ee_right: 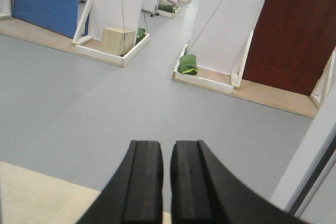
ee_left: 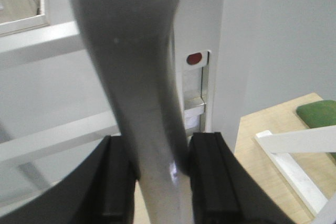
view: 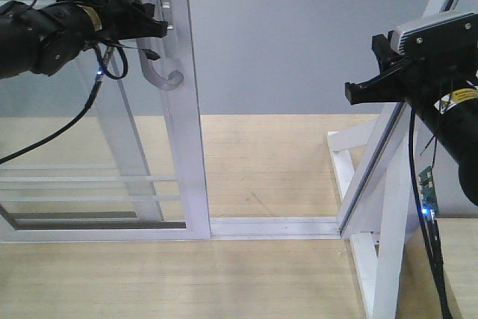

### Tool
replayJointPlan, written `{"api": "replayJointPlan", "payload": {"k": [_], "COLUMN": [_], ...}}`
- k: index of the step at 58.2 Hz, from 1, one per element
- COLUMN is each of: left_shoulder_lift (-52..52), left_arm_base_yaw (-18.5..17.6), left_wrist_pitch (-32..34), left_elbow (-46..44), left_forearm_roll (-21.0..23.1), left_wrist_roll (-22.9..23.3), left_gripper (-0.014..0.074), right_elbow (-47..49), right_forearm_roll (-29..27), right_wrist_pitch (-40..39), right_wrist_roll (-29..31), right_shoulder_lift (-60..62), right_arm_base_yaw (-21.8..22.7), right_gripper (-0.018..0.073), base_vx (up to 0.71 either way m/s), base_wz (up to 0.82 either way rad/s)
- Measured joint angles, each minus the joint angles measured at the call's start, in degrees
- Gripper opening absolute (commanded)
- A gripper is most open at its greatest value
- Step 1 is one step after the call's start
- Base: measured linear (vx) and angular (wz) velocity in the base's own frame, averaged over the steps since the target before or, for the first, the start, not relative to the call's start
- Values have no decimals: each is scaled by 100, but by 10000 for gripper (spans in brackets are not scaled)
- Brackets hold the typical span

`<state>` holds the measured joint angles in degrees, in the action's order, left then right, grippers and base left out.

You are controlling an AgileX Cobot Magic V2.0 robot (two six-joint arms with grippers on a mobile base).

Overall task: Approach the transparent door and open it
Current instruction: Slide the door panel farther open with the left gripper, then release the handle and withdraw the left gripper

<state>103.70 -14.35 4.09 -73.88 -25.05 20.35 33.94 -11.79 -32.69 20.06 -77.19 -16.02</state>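
- Transparent door (view: 97, 147) stands left of the gap, one curved grey handle (view: 160, 65) on its frame
- Left claw (ee_left: 160, 169) clamps that handle
- Right claw (ee_right: 160, 182) nearly closed, holding nothing, well apart

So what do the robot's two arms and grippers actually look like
Both arms are black. The left arm has a brass-coloured ring, loose black cables and a small blue light. The right arm carries a grey camera box, a yellow warning label and a hanging cable. Both grippers, left gripper and right gripper, have flat black fingers.
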Motion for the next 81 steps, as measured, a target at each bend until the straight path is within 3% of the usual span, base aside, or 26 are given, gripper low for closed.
{"api": "replayJointPlan", "payload": {"k": [10,19,34,45,54,62,73,81], "left_shoulder_lift": [-479,-746,-1233,-2008,-2882,-3807,-5016,-5855], "left_arm_base_yaw": [276,260,261,261,261,261,261,261], "left_wrist_pitch": [-92,-96,-27,453,633,639,641,641], "left_elbow": [530,764,1402,2329,3234,4136,5282,5969], "left_forearm_roll": [-112,-463,-526,-541,-549,-549,-549,-549], "left_wrist_roll": [-31,-50,-50,-44,-40,-39,14,463], "left_gripper": [26,51,69,72,72,71,-9,-8], "right_elbow": [0,0,0,0,-2,-47,-752,-1436], "right_forearm_roll": [0,0,0,0,0,0,6,6], "right_wrist_pitch": [1,6,43,743,1438,2102,2447,2708], "right_wrist_roll": [0,0,0,0,0,0,0,0], "right_shoulder_lift": [0,0,0,201,846,1533,2753,3934], "right_arm_base_yaw": [0,0,0,0,0,0,0,0], "right_gripper": [176,176,176,176,138,-15,-6,-6], "base_vx": [0,0,0,0,0,0,0,0], "base_wz": [0,0,0,0,0,0,0,0]}}
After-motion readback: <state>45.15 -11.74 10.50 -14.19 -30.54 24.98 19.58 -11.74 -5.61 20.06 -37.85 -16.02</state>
